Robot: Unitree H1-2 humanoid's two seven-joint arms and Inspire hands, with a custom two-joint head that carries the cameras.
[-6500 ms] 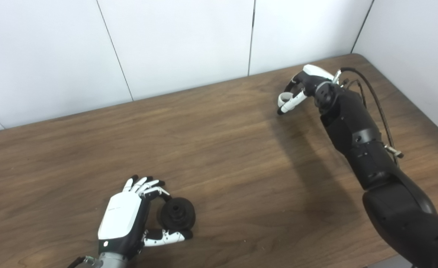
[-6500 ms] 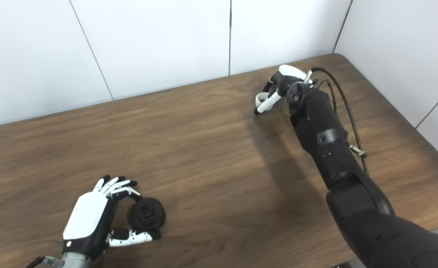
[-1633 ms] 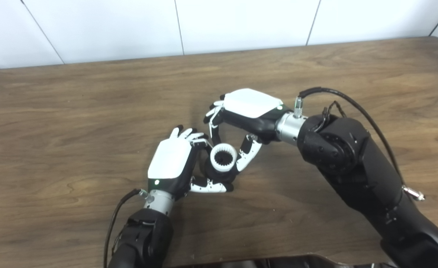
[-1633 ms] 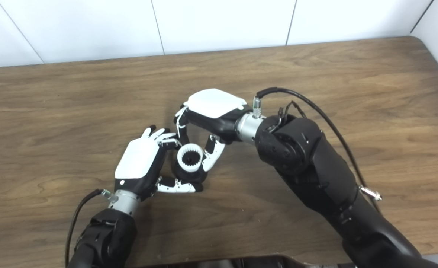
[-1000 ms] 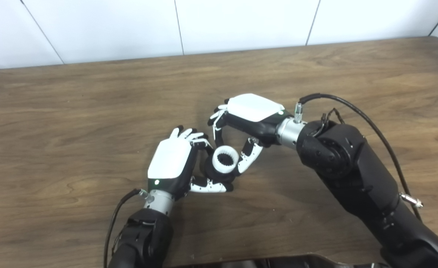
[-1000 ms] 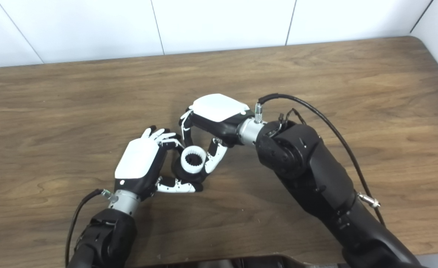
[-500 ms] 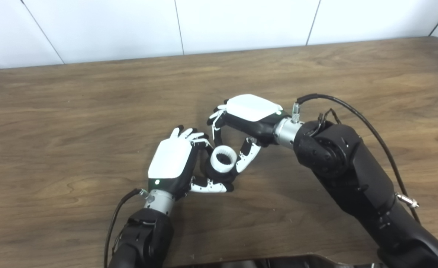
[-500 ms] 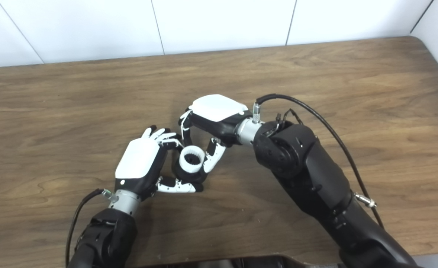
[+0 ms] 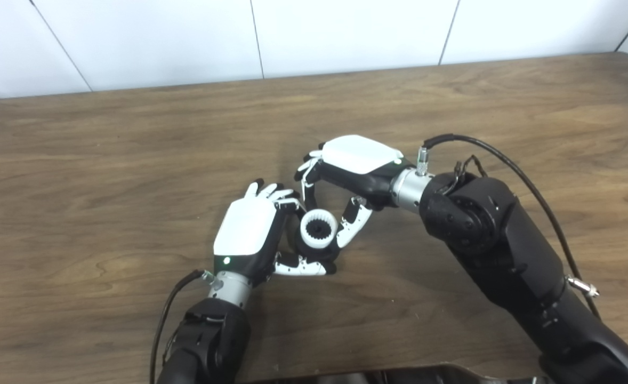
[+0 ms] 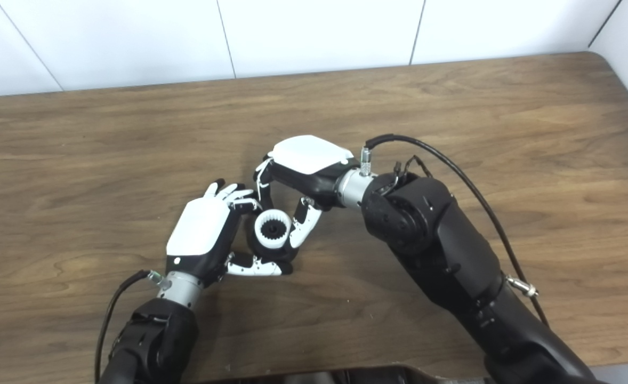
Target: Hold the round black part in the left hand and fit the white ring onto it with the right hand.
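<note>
Near the middle of the table (image 9: 106, 160), toward its front edge, the left hand (image 9: 250, 234) grips the round black part (image 9: 304, 252), while the right hand (image 9: 354, 165) pinches the white ring (image 9: 318, 229) seated on it.

white ring (image 10: 272, 230) on black part (image 10: 263, 249), both hands — left hand (image 10: 207, 234), right hand (image 10: 298, 170) — gripping

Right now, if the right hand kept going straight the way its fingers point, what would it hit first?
Probably the left hand: the right hand points toward it with the white ring between them, over the round black part. Depth is unclear.
</note>
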